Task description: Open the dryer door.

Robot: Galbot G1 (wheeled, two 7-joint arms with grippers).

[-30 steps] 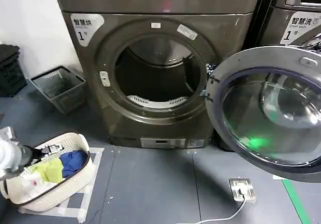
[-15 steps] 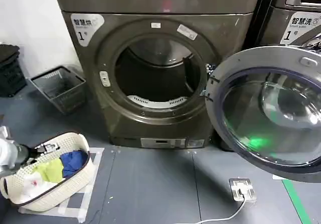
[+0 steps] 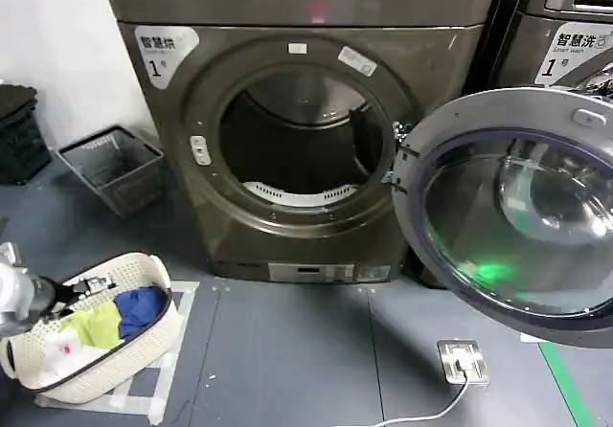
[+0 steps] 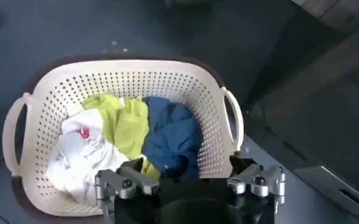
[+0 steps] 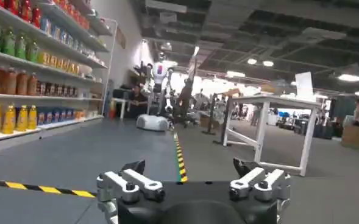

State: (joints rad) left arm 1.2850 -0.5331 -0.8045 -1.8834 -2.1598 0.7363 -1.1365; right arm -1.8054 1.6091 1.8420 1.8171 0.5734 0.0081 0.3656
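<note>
Dryer door (image 3: 517,207) stands swung fully open, hinged at the right edge of the dark grey dryer (image 3: 297,130), its chrome rim and tinted bulging glass facing the near side. It hangs to the right of the round drum opening (image 3: 299,140) and in front of the second machine (image 3: 560,34) at far right. A green glint sits low on the glass. Inside the drum, a pale perforated lip shows along the bottom.

Left gripper (image 4: 190,175) hovers above the white perforated laundry basket (image 4: 39,100), fingers (image 4: 127,179) spread wide apart, nothing between them. In the head view that arm's gripper (image 3: 81,287) sits at the near left, over the basket's left rim. Basket holds a white garment (image 4: 81,152), a yellow-green garment (image 4: 123,125) and a blue garment (image 4: 170,134) (blue one lies closest under the gripper). Basket rests on the dark floor at near left, on a pale taped square (image 3: 163,389).

Right gripper (image 5: 191,176) points out into an open hall, fingers (image 5: 130,182) spread apart and holding nothing. Beyond it: shelves of bottled drinks (image 5: 27,67), a yellow-black floor stripe (image 5: 39,189), a white table frame (image 5: 270,122).

Elsewhere in the head view: a dark wire basket (image 3: 115,168) on the floor left of the dryer, a floor socket with white cable (image 3: 464,362) near right, a green floor line (image 3: 570,389) at the near right corner
</note>
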